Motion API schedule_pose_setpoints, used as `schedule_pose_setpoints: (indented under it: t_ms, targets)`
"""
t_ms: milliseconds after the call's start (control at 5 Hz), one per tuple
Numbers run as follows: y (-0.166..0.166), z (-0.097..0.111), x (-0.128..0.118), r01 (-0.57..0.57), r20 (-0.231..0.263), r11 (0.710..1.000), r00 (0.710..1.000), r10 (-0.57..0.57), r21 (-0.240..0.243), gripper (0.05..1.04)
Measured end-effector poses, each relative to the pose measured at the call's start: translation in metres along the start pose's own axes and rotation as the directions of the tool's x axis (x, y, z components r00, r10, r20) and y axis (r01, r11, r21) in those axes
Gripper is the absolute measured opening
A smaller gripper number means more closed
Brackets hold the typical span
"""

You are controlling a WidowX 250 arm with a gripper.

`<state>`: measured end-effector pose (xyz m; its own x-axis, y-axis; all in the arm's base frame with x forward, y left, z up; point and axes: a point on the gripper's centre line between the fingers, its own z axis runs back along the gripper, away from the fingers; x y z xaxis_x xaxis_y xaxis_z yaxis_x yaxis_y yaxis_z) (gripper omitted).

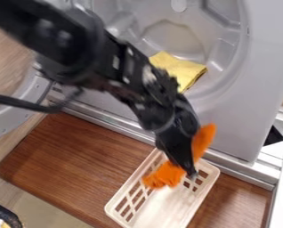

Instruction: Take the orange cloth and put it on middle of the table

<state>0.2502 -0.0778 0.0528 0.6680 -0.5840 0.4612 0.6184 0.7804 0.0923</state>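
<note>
The black gripper (pixel 190 169) hangs over the upper end of the white basket, below and right of the view's middle. It is shut on the orange cloth (pixel 164 175), which is bunched and shows on both sides of it. One part of the cloth lies to the left over the basket's inside, and another part sticks up to the right past the basket's upper rim. The gripper hides the cloth's middle. Brown wood forms the table surface (pixel 78 156), left of the basket.
The slotted white basket (pixel 132 189) stands on the wood at the lower middle. Behind is a grey machine front (pixel 256 80) with a round opening, where a folded yellow cloth (pixel 182 70) lies. A metal ledge runs along the wood's back edge. A dark object (pixel 4 213) is at the lower left.
</note>
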Motion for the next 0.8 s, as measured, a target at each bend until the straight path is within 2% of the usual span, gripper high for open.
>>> schedule_pose_setpoints:
  t_ms: [200,400,600,800]
  targets:
    - [0.018,0.032,-0.012,-0.043,0.017,0.996,0.999,0.042,0.076,0.056]
    - [0.035,0.052,-0.029,-0.109,0.026,0.985,0.994,0.107,0.13,0.056]
    - [0.051,0.056,-0.052,-0.168,0.01,0.972,0.986,0.168,0.166,0.056]
    - [0.062,0.044,-0.067,-0.199,-0.03,0.966,0.978,0.206,0.166,0.056]
